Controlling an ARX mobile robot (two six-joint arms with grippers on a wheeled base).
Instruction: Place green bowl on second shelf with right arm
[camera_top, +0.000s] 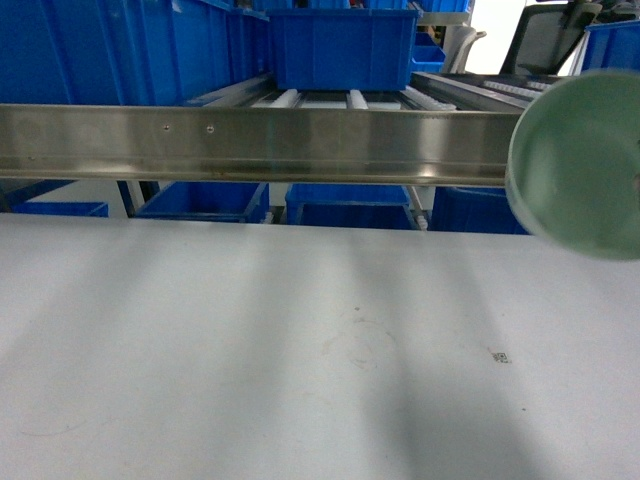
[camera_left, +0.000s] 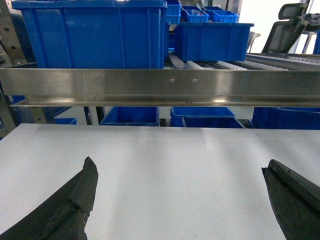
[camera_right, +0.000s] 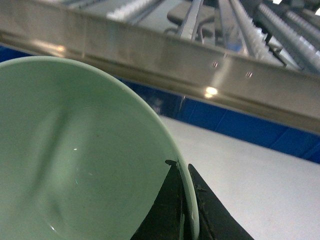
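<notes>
Jaws of right gripper (camera_right: 186, 210) pinch green bowl (camera_right: 85, 160) rim, tilted, level with second shelf (camera_right: 165, 55).

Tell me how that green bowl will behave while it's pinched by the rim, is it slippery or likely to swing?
The green bowl looks smooth and glossy, so it may slip between the right end effector's fingers. It is pinched at one rim spot and hangs tilted above the table, so it could pivot. It looks like thin plastic, probably light and stiff.
</notes>
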